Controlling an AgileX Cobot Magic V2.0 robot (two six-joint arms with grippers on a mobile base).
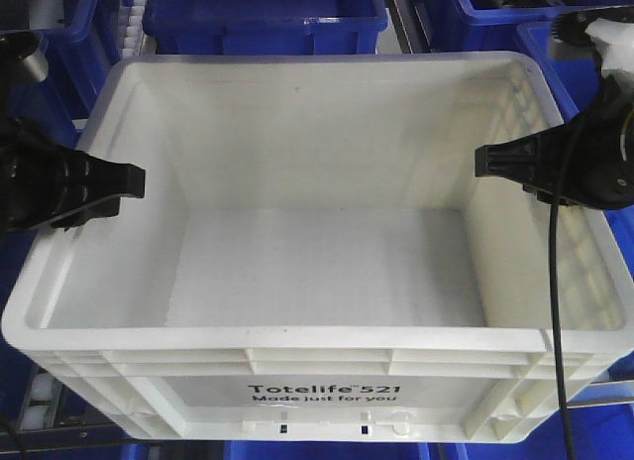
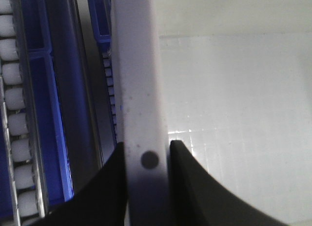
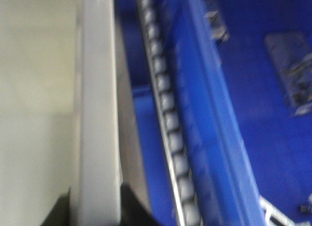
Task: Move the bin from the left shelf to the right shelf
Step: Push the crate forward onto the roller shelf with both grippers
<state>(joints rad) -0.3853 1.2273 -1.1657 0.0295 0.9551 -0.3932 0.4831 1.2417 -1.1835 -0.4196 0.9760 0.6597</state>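
Bin [image 3: 97, 114] rim blurred (right wrist)

A: Where can open room be found?

B: The inside of the large white rectangular plastic tote [image 1: 297, 333] is seen bare down to its floor, so entry from above is unblocked between its 4 walls.

A: And at the sides?

B: The left rim is straddled by the left gripper [image 2: 146, 150] and the right rim by the right gripper [image 3: 95, 209], so those 2 spots are taken. Outside the left wall, a narrow gap is bounded by a dark blue plastic bin [image 2: 46, 114] and a track of white rollers [image 2: 9, 89]. Beyond the right wall, passage is hemmed in by a grey roller rail [image 3: 168, 114] and a second dark blue bin [image 3: 253, 89]. Past the far rim, more dark blue bins [image 1: 263, 14] are packed close.
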